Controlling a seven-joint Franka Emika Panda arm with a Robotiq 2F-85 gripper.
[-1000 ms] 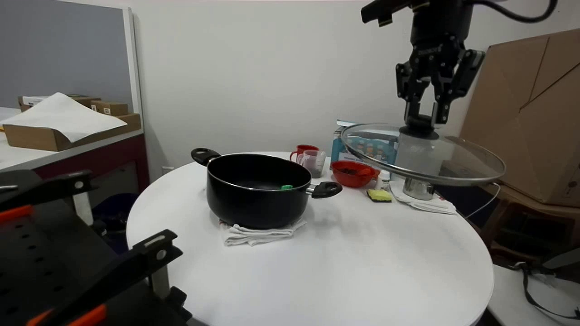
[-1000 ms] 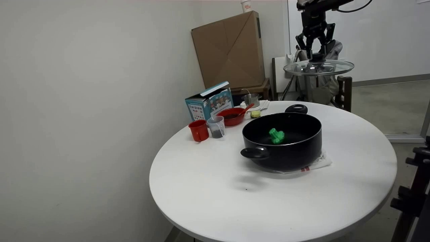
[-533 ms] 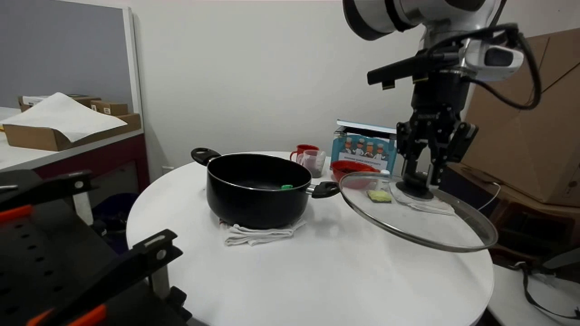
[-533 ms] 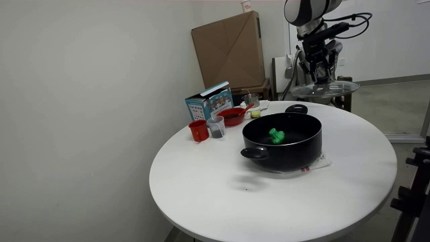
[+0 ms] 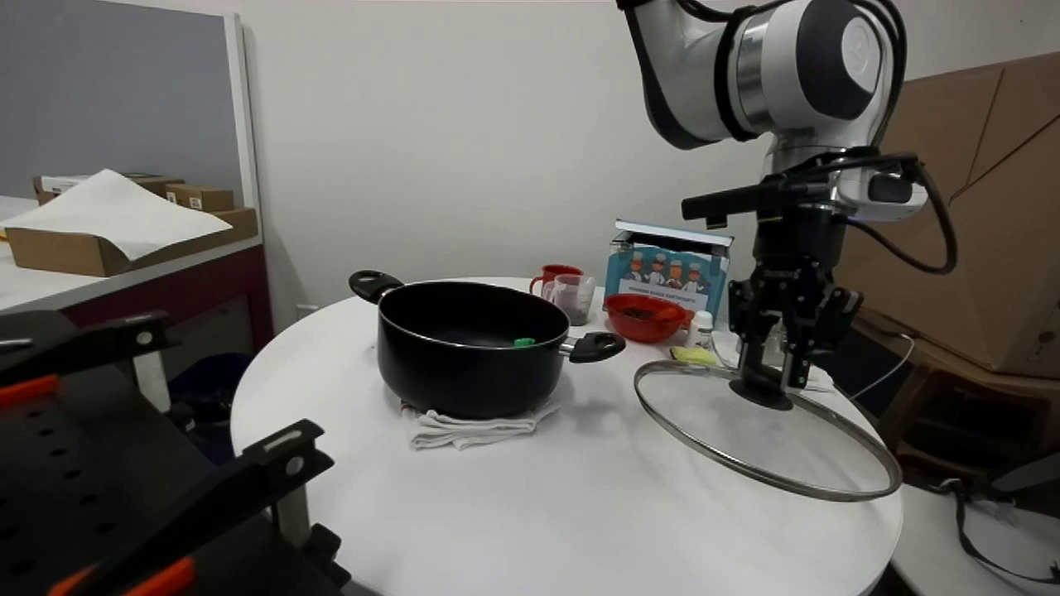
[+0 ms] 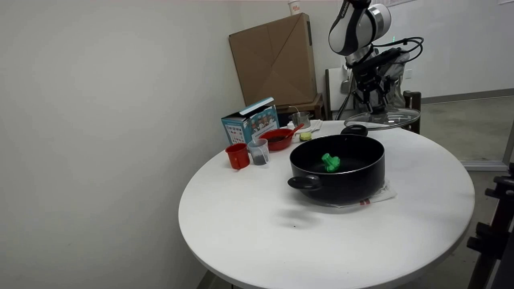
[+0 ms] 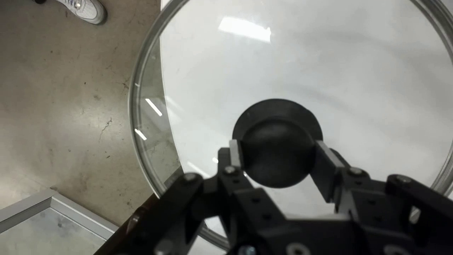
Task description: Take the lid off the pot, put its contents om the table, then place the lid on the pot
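One round white table (image 6: 249,237) beside pale wall (image 6: 120,140), cardboard box (image 6: 277,64) beyond. Robotiq gripper (image 5: 772,379) clamped on black knob (image 7: 279,152) of glass lid (image 5: 782,439), lid crossing table's edge in wrist view; black pot (image 6: 345,188) on folded towel (image 5: 476,429), green knobbly piece (image 6: 331,162) inside; red bowl (image 5: 642,330) near wall-side edge.

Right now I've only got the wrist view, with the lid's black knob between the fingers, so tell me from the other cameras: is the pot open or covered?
Observer: Open. In both exterior views the black cooking pot stands uncovered.
Operator: Anything in it that I'd need to take out?
Observer: Yes, a knobbly green item shows inside it in an exterior view.
Operator: And what is it all standing on, bare tabletop?
Observer: No, a folded white towel lies underneath.
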